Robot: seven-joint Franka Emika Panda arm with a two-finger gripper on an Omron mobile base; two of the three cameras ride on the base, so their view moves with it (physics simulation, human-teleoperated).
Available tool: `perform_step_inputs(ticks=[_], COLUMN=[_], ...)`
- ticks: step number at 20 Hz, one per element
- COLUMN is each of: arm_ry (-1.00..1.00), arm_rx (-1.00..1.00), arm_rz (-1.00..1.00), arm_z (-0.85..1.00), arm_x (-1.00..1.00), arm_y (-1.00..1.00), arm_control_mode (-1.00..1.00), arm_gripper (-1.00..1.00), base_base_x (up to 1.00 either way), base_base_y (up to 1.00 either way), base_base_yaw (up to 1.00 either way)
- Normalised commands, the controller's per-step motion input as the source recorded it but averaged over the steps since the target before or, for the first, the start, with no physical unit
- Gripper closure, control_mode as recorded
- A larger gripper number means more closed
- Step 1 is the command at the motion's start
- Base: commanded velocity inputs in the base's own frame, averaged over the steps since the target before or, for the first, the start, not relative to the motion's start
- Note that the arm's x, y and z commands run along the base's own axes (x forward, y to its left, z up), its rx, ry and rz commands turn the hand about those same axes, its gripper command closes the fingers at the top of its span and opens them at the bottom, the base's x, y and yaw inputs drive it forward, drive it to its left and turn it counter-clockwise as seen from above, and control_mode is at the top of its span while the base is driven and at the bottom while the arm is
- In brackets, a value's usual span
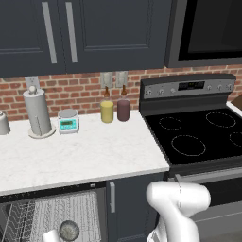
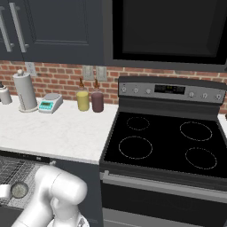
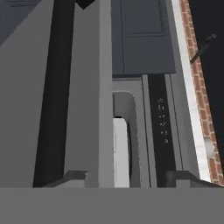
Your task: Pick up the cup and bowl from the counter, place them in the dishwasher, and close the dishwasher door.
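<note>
**Dishwasher: loaded, door not yet shut**

Bowl (image 1: 69, 230) and cup (image 1: 51, 236) sit in the open dishwasher (image 1: 56, 212) rack, touching or nearly so, below the worktop (image 1: 80, 156) edge. In the hand view the door (image 3: 85, 109) edge rises between the tool (image 3: 127, 177) fingertips, its long axis running up the frame. Tool: jaws apart, gripping nothing visible. Judged next: push the door closed.

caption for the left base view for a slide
Bowl and cup sit in the open dishwasher rack below the white counter.
</note>
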Motion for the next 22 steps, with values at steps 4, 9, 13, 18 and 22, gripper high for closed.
perform_step_inputs(ticks=[4,9,13,18,22], arm_ry=[-0.23,-0.16,-0.09,-0.14,-0.11], arm_rx=[0.00,0.00,0.00,0.03,0.00], arm_rz=[0.00,0.00,-0.01,0.00,-0.02], arm_z=[-1.00,-1.00,-0.80,-0.15,-0.90], arm_x=[0.18,0.37,0.08,-0.34,0.04], arm_y=[0.01,0.00,0.20,0.43,0.00], arm_control_mode=[-1.00,-1.00,-1.00,-1.00,-1.00], arm_gripper=[-1.00,-1.00,-1.00,-1.00,-1.00], base_base_x=[0.00,0.00,0.00,0.00,0.00], base_base_y=[0.00,0.00,0.00,0.00,0.00], base_base_yaw=[0.00,0.00,0.00,0.00,0.00])
